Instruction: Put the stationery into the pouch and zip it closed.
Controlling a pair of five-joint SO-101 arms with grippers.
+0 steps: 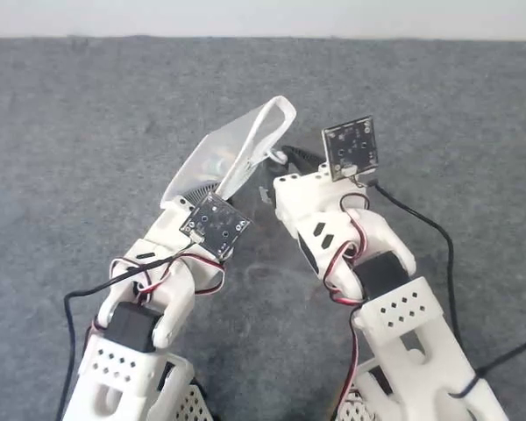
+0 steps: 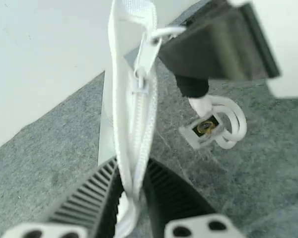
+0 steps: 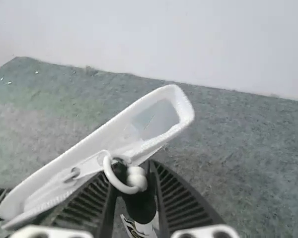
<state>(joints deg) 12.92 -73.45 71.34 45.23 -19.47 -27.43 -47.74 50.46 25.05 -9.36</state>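
Left gripper [image 2: 131, 171] is clenched on the pouch [image 1: 221, 156], aloft just ahead of it; the right gripper [image 3: 134, 178] sits at the zip pull [image 3: 116, 174], hold not discernible, so a tug risks dragging the pouch free.

White plastic arms [image 1: 394, 307]; black servos [image 1: 127, 329]; red, black wires [image 1: 358, 230]; ribbed black claw fingers [image 2: 171, 191].
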